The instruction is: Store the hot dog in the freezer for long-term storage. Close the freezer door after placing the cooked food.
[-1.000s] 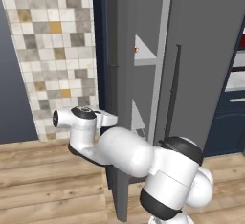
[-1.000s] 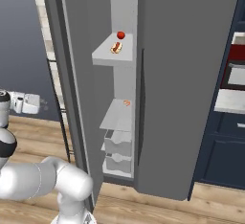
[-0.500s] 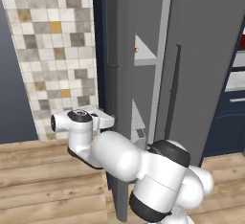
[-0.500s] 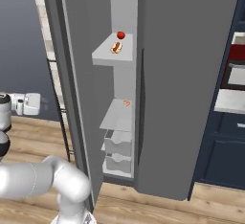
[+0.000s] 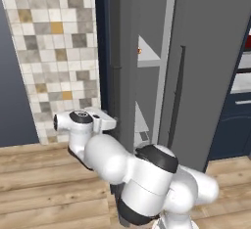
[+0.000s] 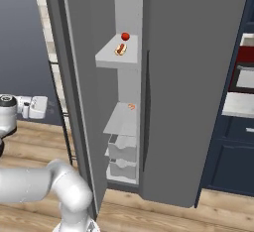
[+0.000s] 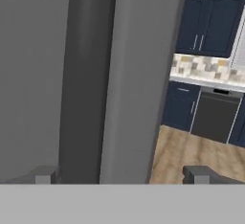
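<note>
One item of cargo, the hot dog (image 6: 120,49), lies on the upper shelf (image 6: 111,57) inside the freezer (image 6: 198,77). Since a second ago the end effector (image 6: 33,106), empty with fingertips spread, has shifted closer to the freezer door (image 6: 85,92). Closing remains.

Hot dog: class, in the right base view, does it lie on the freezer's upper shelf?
Yes, the hot dog lies on the upper shelf beside a red ball.

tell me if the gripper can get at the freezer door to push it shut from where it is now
Probably yes. The gripper sits at the outer face of the open freezer door, fingers apart and empty, with nothing between them. The hot dog already lies on the upper shelf.
</note>
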### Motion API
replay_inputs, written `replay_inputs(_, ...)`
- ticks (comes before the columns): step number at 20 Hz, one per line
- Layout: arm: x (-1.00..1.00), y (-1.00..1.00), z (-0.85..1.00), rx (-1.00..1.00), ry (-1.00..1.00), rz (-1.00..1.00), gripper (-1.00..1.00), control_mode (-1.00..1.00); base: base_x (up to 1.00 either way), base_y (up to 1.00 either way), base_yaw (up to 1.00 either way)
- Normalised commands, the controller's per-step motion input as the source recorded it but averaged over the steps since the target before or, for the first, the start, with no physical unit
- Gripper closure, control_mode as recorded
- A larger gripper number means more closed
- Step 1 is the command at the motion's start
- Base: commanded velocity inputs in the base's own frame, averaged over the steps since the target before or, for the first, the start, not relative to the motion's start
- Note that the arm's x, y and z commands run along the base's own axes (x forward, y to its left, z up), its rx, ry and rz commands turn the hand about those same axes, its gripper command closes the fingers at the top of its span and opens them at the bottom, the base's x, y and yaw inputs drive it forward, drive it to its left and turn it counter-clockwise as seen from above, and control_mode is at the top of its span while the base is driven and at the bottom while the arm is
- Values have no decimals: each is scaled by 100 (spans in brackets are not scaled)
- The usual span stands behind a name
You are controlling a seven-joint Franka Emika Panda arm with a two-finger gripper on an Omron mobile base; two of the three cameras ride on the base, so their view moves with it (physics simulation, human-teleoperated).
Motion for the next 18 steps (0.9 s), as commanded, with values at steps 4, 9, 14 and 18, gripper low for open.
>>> replay_inputs(4,25,0,-7,0,2,-6,-100,-100,0,0,0)
replay_inputs(9,44,0,0,-2,13,-2,-100,-100,0,0,0)
replay_inputs(14,38,1,0,-1,16,0,-100,-100,0,0,0)
replay_inputs(18,19,0,0,0,13,0,-100,-100,0,0,0)
